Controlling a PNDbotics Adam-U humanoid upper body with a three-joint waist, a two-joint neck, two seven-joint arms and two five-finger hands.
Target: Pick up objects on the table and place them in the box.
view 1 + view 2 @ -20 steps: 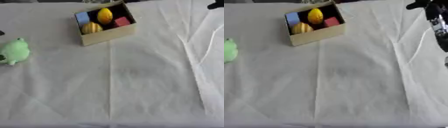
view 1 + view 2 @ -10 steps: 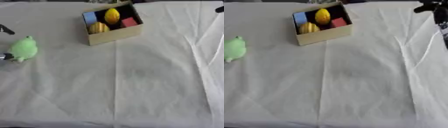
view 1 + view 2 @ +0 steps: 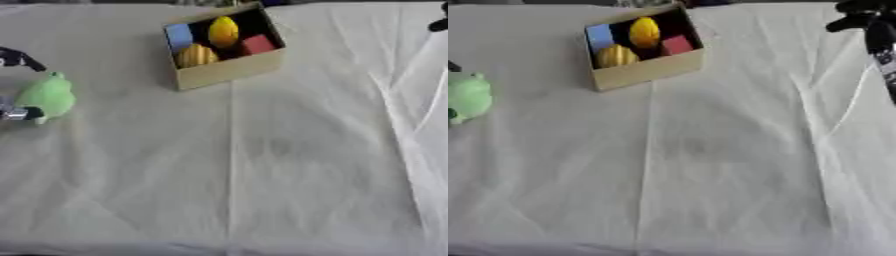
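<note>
Now the table (image 3: 262, 190), spread with a creased white cloth, fills both views, and it sits a little differently in them than half a second ago; the whole picture has slid, so that is the head turning and not the things moving. Toward the far side stands the cardboard box (image 3: 229, 74), open on top and already holding a blue block (image 3: 179, 36), a yellow egg-shaped piece (image 3: 223, 31), a striped orange piece (image 3: 197, 55) and a red block (image 3: 258, 45). Well apart from it, at the left edge, sits the green toy (image 3: 45, 97), the one thing on the cloth that is not yet boxed; against the earlier pictures the left hand (image 3: 17, 85) has closed in on it, with dark fingers (image 3: 19, 59) now just above it and a silver-tipped part at its lower side, so they appear to bracket the toy; whether they have actually pinched it I cannot tell. The right hand (image 3: 866, 20) shows only as a dark shape at the upper right corner, its fingers not readable. I judge the pick of this last object is beginning, and the carry across to the box is to come.
</note>
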